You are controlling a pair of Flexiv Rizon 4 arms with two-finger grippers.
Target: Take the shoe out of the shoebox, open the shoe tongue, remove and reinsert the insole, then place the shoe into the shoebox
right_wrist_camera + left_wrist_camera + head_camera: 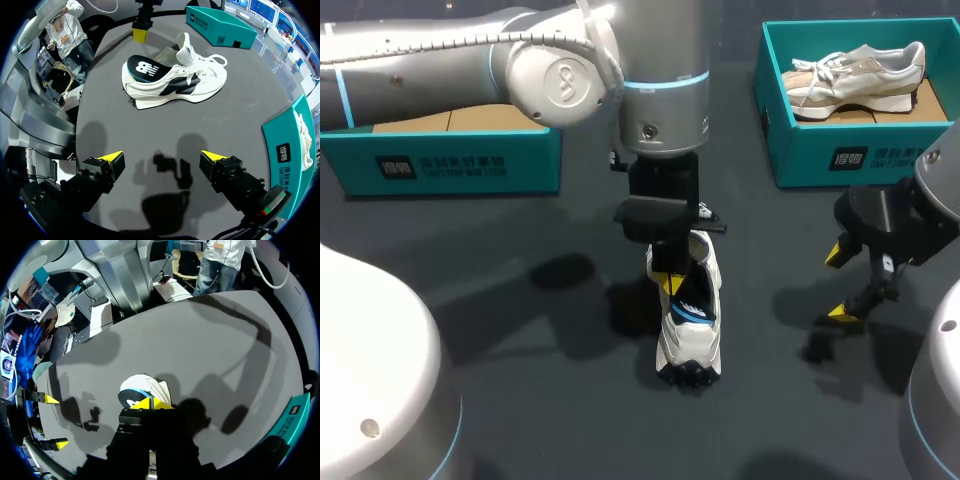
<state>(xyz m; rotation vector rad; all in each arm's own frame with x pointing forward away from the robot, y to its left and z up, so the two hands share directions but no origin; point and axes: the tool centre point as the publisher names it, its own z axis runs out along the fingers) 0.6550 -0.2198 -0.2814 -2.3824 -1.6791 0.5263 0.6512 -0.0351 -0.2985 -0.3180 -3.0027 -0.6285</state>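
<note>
A white shoe point(690, 340) with black side marks stands upright on the dark table's middle, its laces toward the far side. Its dark insole point(692, 310), blue at the edge, shows in the heel opening. My left gripper point(668, 283) hangs tilted over that opening, shut, yellow tips together at the insole; nothing is visibly pinched. The left wrist view has the gripper point(152, 403) right over the shoe point(156, 387). My right gripper point(840, 283) is open, low over the table to the shoe's right. From the right wrist, the gripper point(161, 159) is empty and the shoe point(175, 85) lies well ahead.
A teal shoebox point(772, 110) at the back right holds a second, beige-and-white shoe point(855, 75). Another teal box point(450, 165) sits at the back left under my left arm. Bare dark table lies between the shoe and my right gripper.
</note>
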